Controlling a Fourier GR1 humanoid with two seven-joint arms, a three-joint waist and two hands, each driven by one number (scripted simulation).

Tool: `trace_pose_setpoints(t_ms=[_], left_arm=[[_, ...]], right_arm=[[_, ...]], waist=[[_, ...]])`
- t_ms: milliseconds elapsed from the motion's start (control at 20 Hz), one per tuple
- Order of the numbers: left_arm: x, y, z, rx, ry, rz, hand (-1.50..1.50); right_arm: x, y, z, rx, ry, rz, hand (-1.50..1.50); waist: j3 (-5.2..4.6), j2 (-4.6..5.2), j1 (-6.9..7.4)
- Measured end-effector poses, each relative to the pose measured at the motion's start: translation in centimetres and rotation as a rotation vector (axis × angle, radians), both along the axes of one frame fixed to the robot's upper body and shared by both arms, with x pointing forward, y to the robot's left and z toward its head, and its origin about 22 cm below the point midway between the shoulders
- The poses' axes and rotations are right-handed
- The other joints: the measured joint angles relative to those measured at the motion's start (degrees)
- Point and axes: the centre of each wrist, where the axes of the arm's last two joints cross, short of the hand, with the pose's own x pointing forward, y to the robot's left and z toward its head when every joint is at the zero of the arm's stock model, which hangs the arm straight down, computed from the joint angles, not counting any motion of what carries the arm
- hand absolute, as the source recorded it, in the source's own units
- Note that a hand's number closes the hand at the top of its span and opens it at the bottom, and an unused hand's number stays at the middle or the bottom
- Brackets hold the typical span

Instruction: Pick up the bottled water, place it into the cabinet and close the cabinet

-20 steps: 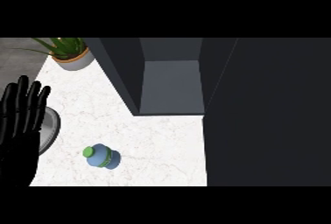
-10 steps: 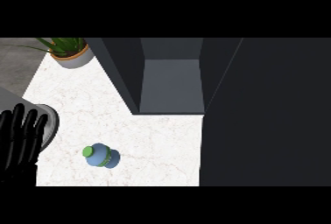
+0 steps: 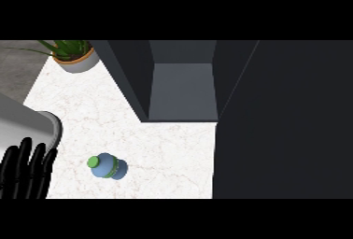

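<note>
Though nothing legible on the bottled water (image 3: pixel 107 166), left hand (image 3: pixel 26 170) beside it, fingers straight, empty.

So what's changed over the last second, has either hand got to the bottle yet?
No. The left hand has sunk toward the view's lower left edge, fingers straight, holding nothing. The right hand is not in view. The bottled water stands where it was on the counter, untouched; the cabinet is open as before, and the potted plant has not moved.
</note>
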Motion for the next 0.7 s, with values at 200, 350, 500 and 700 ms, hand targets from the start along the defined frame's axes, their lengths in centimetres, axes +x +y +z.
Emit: trace_pose_setpoints(t_ms=[200, 350, 500, 700], left_arm=[[-0.6, -0.5, -0.8, -0.003, 0.037, 0.011, -1.50], [-1.0, -0.4, -1.4, 0.012, 0.039, 0.037, -1.50], [-0.9, -0.1, -2.1, 0.026, 0.034, 0.077, -1.50], [-0.8, 0.5, -4.1, 0.043, 0.048, 0.124, -1.50]], right_arm=[[-1.2, 0.6, -0.2, 0.003, 0.017, 0.003, -1.50], [-1.8, 0.4, -0.4, -0.010, 0.013, 0.000, -1.50], [-2.6, 0.3, -0.6, -0.012, 0.022, -0.008, -1.50], [-3.3, 0.4, -0.9, -0.008, 0.026, -0.014, -1.50]], waist=[[-0.02, -0.04, -0.07], [-0.03, -0.03, -0.08], [-0.03, -0.01, -0.21], [-0.05, -0.01, -0.22]])
